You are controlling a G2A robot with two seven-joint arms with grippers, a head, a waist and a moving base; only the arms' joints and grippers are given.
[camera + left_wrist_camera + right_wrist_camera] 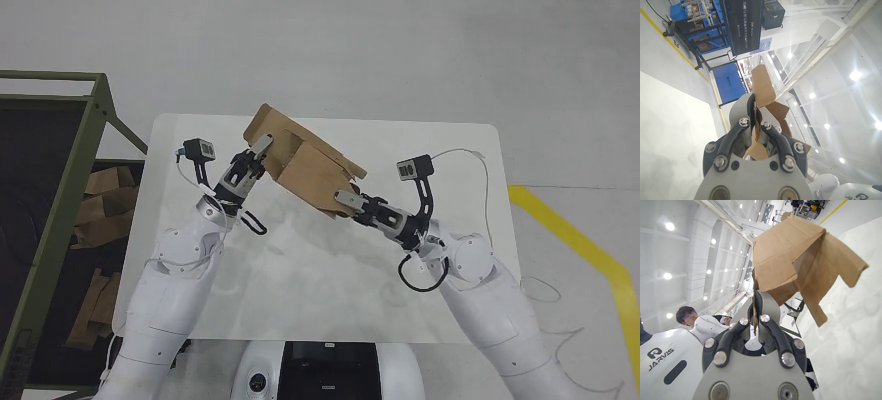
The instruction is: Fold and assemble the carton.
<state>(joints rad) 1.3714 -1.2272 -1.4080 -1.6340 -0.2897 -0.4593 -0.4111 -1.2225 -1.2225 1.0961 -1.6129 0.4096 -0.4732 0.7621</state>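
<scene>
Closest to the left wrist camera, the left gripper (754, 107) is closed tight on a thin edge of the carton (763, 85). A narrow, round-cornered flap stands up from the grip towards the middle of the frame, and a jagged brown panel shows behind it at lower right. Nearest the right wrist camera, the right gripper (755, 298) likewise pinches a cardboard edge. From this side the carton (787, 256) fills the upper centre and right as a half-opened sleeve, with its shadowed inside visible and its step-cut flaps hanging loose above the white table (848, 336). Seen from above, the carton (305, 165) sits in the upper middle of the frame over the far part of the table (300, 300). Its long axis slants from upper left to lower right. The left gripper (258, 150) holds its upper-left end and the right gripper (347, 199) its lower-right end. One flap juts out towards the right, and the carton appears to be lifted off the tabletop between the two arms. The top view also takes in a green-framed rack (60, 110) at the left edge with flattened cardboard pieces (105, 205) inside it, and a yellow floor stripe (575, 235) at the right. The left wrist view adds a dark screen (743, 24) at upper centre and a blue panel (728, 83) below it, beyond the table's corner (668, 113).
</scene>
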